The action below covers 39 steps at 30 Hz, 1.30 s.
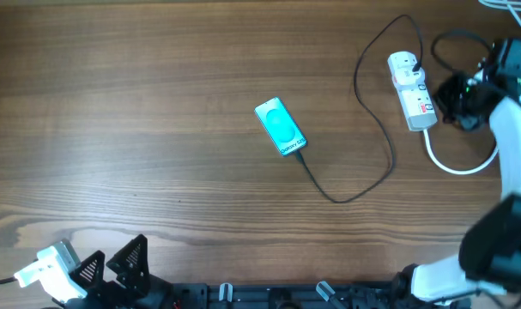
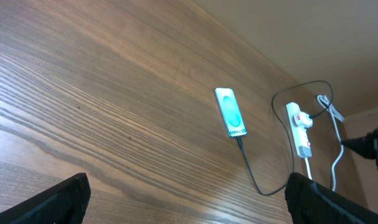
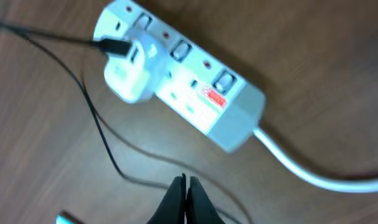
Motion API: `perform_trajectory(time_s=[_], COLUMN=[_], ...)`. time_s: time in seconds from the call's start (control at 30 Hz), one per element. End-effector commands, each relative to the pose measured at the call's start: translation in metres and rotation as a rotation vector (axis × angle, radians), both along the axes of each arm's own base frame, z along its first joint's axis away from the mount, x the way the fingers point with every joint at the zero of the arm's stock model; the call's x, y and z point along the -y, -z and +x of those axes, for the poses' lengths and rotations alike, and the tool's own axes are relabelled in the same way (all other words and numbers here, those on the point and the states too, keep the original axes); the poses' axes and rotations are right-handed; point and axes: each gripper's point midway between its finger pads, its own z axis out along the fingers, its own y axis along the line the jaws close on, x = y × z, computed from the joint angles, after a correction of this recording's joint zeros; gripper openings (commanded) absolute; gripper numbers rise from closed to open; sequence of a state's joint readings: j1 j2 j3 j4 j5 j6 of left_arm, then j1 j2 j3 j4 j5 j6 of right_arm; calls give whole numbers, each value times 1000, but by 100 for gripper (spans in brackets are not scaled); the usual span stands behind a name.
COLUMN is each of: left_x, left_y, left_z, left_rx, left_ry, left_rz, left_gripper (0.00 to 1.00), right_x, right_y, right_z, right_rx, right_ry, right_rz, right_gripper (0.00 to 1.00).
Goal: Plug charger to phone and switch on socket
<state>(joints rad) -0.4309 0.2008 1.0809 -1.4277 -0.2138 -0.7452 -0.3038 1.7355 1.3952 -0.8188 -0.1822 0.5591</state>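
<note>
The phone [image 1: 281,126] lies mid-table with its cyan screen up; it also shows in the left wrist view [image 2: 230,111]. The charger's thin black cable [image 1: 363,184] runs from the phone's near end in a loop to a white adapter [image 1: 404,63] in the socket [image 1: 413,93]. The plug tip looks seated in the phone. In the right wrist view the socket [image 3: 195,93] carries the adapter [image 3: 130,76] and several switches. My right gripper [image 3: 185,183] is shut and empty, just above the socket. My left gripper [image 2: 189,199] is open and empty at the near left edge.
The socket's thick white cord [image 1: 453,163] curves off its near end toward the right arm. More cables [image 1: 453,39] lie at the far right corner.
</note>
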Motion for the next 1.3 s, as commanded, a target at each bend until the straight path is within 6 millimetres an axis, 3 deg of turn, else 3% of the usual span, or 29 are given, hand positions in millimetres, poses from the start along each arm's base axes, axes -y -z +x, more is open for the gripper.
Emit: perform_trajectory(time_s=[0.0,0.17,0.27,0.43,0.63,0.93,1.07,1.13,1.27], left_x=[-10,-24,-29,-33,-38,-38,-38,-38,-38], left_y=[-1,-2,-2,-5,-9,-10,-10,-10,-10], left_z=[1,0,-1,-11,-31,-31,-31,-31,-31], left_rx=[15,20,23,81,198,199,200,200,200], left_ry=[-72,-193,-240,-272,-274,-274,-274,-274,-274], left_rz=[20,33,39,17,-29,-29,-29,-29,-29], left_gripper=[100,100,100,100,100,100,100,100,100], right_x=[12,23,25,33,20,14,3,1,7], right_y=[7,31,51,66,89,114,115,106,45], right_z=[31,69,71,78,88,89,84,73,56], right_rx=[-12,-12,-43,-46,-55,-89,-117,-145,-112], right_ry=[-1,23,22,32,-6,-25,-76,-104,-154], right_rz=[0,11,4,-25,-26,-24,-28,-32,-130], right_gripper=[5,4,4,5,5,5,4,4,4])
